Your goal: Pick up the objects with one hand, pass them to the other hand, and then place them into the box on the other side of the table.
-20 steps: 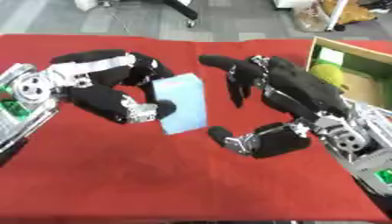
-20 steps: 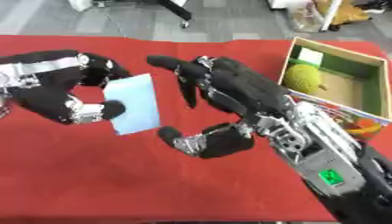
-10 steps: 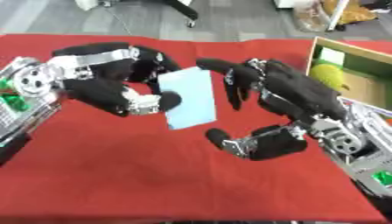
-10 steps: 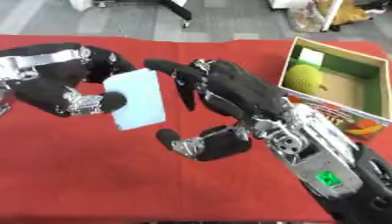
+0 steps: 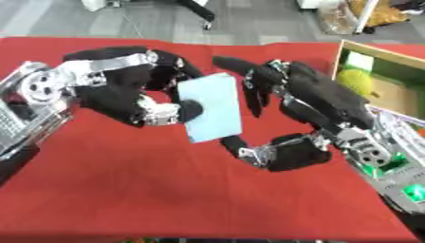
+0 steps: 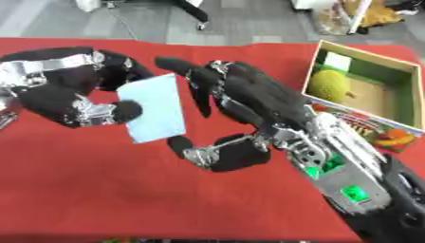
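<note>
My left hand (image 5: 133,97) holds a flat pale blue card-like object (image 5: 212,112) upright above the red table (image 5: 124,190), thumb on its front face and fingers curled behind it. My right hand (image 5: 311,107) is open right beside it, fingers spread above the object's right edge and thumb (image 5: 249,151) under its lower corner. I cannot tell whether the right hand touches the object. An open cardboard box (image 6: 369,95) with a green inside stands at the table's right edge; a yellow-green round thing (image 6: 329,84) lies in it.
The red cloth covers the whole table. Grey floor and chair legs (image 5: 199,12) show beyond the far edge. A printed flap (image 6: 386,135) of the box lies next to my right forearm.
My left hand has carried the blue object to the right, closer to my right hand, whose fingers and thumb now bracket its right edge.
</note>
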